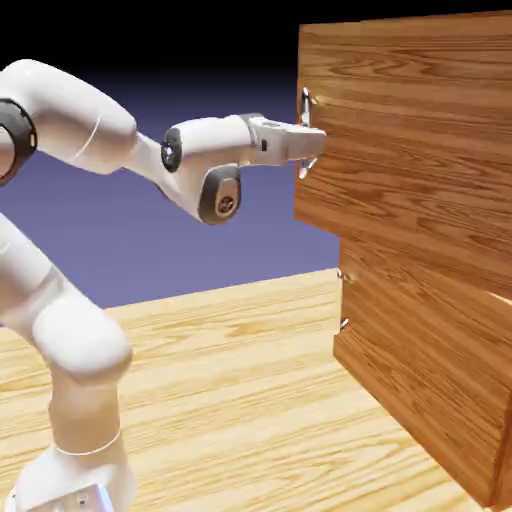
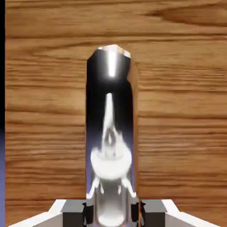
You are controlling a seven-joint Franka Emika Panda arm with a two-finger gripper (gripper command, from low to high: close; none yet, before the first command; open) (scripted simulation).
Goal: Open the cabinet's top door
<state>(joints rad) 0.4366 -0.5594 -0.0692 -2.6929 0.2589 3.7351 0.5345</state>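
We are clamping our pincer (image 1: 310, 150) narrowly on the top door's (image 1: 420, 150) handle (image 2: 111, 133); pulling off-axis risks slipping.

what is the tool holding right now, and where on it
The tool is shut on the top door's handle, gripping the silver bar near its lower end in the hand view, with the top door standing proud of the lower panel.

The light, pale-yellow wood-grain counter (image 1: 240, 400) carries two things. The large boxy cabinet of reddish-brown wood grain (image 1: 430, 330) stands on it at the exterior view's right. The white robot arm's base (image 1: 75, 480) rests on it at lower left.
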